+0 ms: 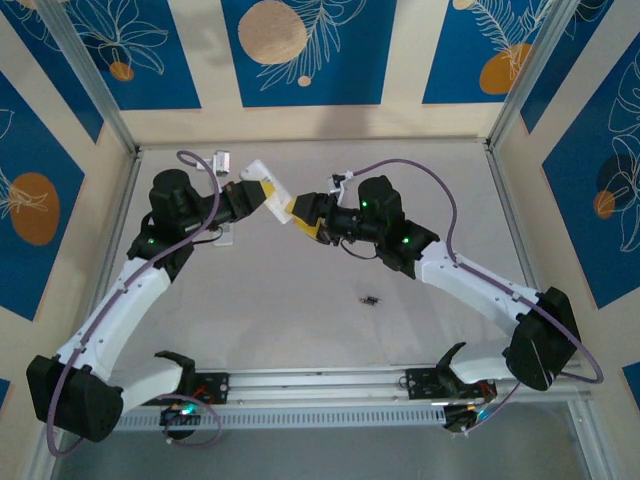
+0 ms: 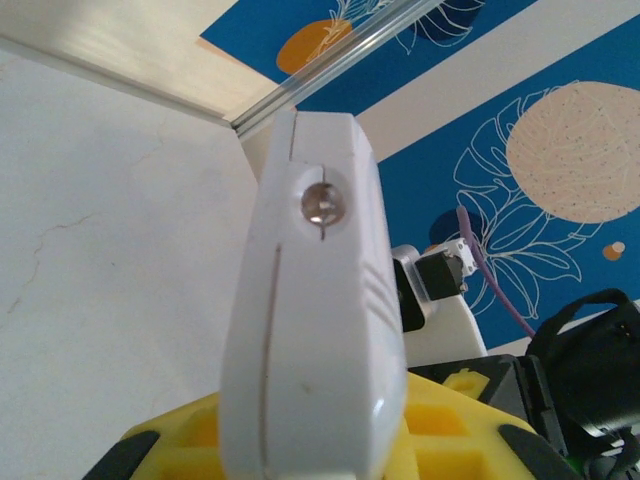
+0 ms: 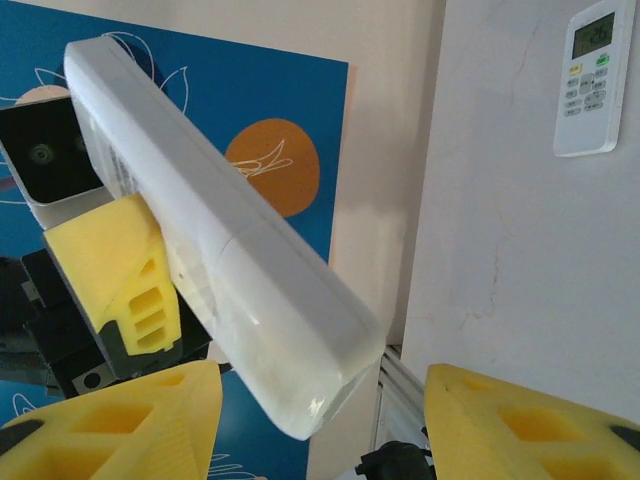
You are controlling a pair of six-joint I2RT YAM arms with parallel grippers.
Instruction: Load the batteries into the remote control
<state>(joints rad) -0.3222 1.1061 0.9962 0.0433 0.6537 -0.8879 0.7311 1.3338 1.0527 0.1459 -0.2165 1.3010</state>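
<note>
The white remote control is held off the table at the back, with my left gripper shut on it. In the left wrist view the remote control rises on edge from between the yellow fingers, a small round lens at its top end. My right gripper is open; its yellow fingers stand either side of the remote control's rounded lower end with gaps on both sides. The right gripper faces the left one. The batteries, tiny and dark, lie on the table in front of the right arm.
A second white remote with a screen and buttons lies flat on the table; from above it is at the back left. Metal frame posts and patterned walls close in the table's back and sides.
</note>
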